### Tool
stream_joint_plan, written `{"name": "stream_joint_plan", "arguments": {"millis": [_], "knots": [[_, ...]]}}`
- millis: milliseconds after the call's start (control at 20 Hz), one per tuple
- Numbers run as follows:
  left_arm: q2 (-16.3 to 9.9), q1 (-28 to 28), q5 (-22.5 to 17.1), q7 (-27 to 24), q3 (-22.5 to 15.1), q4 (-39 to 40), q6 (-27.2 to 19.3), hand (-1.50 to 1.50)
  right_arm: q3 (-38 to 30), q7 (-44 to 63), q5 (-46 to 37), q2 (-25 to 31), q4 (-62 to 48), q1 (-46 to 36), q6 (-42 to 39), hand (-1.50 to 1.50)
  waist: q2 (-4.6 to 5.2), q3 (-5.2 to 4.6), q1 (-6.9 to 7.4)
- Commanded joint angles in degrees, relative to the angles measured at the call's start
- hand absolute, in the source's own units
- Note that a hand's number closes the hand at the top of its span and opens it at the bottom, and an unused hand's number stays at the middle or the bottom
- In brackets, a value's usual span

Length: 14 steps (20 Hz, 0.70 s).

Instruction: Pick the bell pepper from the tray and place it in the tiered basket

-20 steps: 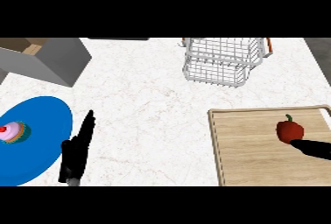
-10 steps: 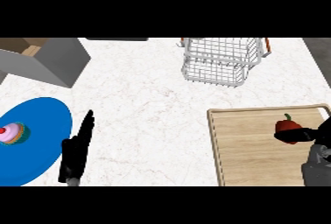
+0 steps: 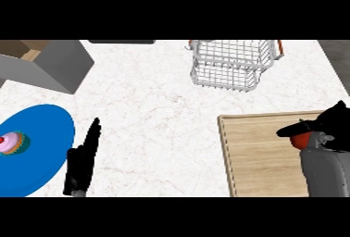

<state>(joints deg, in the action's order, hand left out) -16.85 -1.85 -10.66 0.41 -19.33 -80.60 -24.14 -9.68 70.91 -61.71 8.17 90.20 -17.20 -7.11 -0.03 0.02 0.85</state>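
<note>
Bell pepper sitting on the wooden tray at right, mostly hidden under the right robot hand, fingers curling around it. Tiered basket standing far beyond on the marble surface. Left robot hand resting with straight fingers beside the blue plate carrying a cupcake.

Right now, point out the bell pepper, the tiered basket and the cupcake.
bell pepper (image 3: pixel 299 140), head view, red side showing under the right hand.
tiered basket (image 3: pixel 226 81), head view, front wire wall.
cupcake (image 3: pixel 11 143), head view, pink frosting.
</note>
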Motion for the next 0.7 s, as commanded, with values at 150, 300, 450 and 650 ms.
{"name": "stream_joint_plan", "arguments": {"millis": [150,300,450,650], "knots": [[0.0,-2.3,-0.8,-1.1,0.7,0.7,1.5,0.0,-5.8,11.7,-0.6,-2.2,-6.7,-6.0,-8.7,-1.5,0.1,-0.08,-0.09],[0.6,-2.4,0.2,-2.1,0.7,1.3,0.8,0.0,-7.0,12.1,-1.4,-3.6,-6.2,-7.2,-10.7,-1.5,-0.02,-0.09,-0.39],[-1.5,0.7,-1.2,0.2,3.2,0.9,3.0,0.0,-8.7,10.3,-2.8,-5.8,-8.7,-7.2,-7.8,-1.5,0.09,-0.05,-0.48],[1.3,-1.7,0.6,-2.5,1.7,2.6,1.2,0.0,-11.7,9.5,-3.5,-5.8,-11.5,-9.4,-8.0,-1.5,0.14,-0.06,-0.32]]}}
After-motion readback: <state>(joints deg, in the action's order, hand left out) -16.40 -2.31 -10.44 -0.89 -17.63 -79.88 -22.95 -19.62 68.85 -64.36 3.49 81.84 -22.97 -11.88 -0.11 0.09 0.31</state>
